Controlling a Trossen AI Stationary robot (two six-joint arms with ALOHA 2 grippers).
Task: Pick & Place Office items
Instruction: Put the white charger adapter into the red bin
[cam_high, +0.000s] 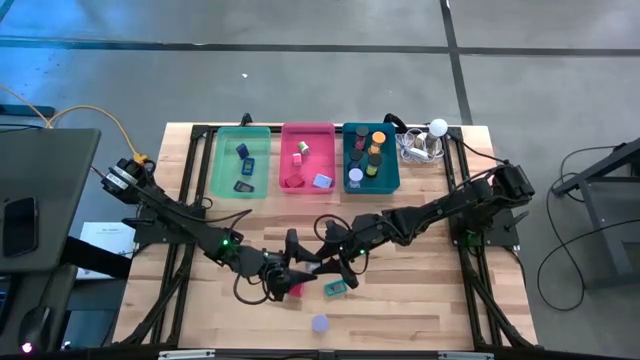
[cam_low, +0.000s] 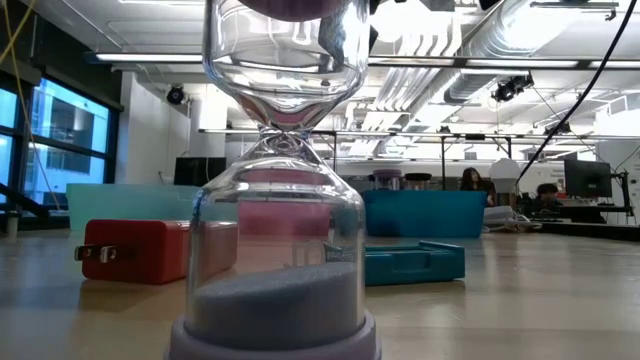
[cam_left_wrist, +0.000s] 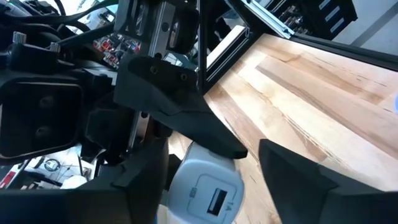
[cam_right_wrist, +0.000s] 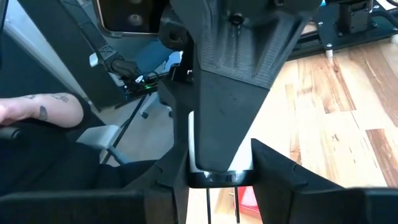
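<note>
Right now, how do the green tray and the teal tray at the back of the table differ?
The green tray sits leftmost in the row; the teal tray sits rightmost. The green tray holds a few dark and blue pieces with bare floor showing; the teal tray is crowded with round pieces. Both are rectangular, flanking the pink tray.

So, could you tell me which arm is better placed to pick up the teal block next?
Probably the right. The right gripper sits nearest the teal block, though its fingers hold a white charger. The left gripper is farther off, its fingers open around that same charger.
</note>
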